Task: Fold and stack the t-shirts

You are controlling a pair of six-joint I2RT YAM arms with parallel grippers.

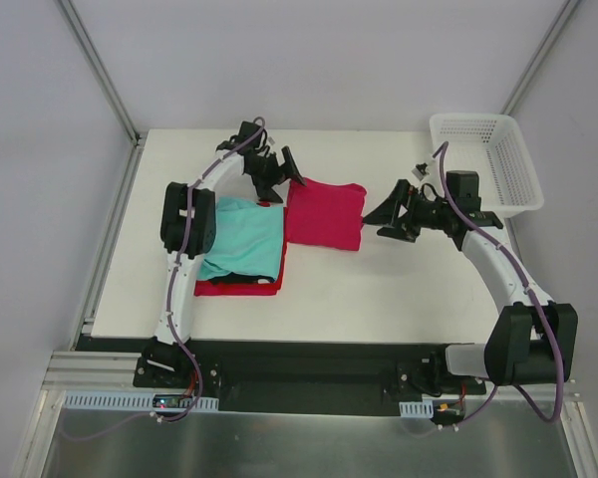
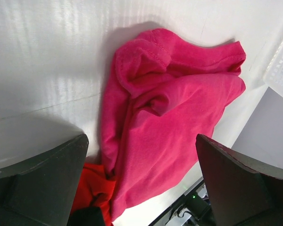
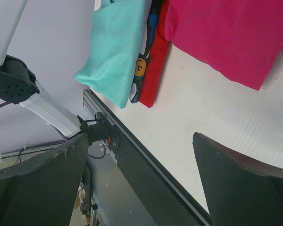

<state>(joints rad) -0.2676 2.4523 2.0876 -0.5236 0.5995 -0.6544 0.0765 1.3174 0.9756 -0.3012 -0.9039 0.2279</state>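
Jaws both wide open, empty; magenta shirt (image 1: 325, 213) soft, rumpled, beside smooth teal shirt (image 1: 244, 237) stacked over red shirt (image 1: 237, 289)

White table (image 1: 379, 289) carries a pink shirt (image 1: 325, 214) at frame centre, a shirt stack (image 1: 241, 249) touching its left edge, and a basket (image 1: 483, 139) upper right.

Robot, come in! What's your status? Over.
Left claw, right claw open, empty. Pink shirt folded roughly, beside stack, not stacked. Nothing blocking.
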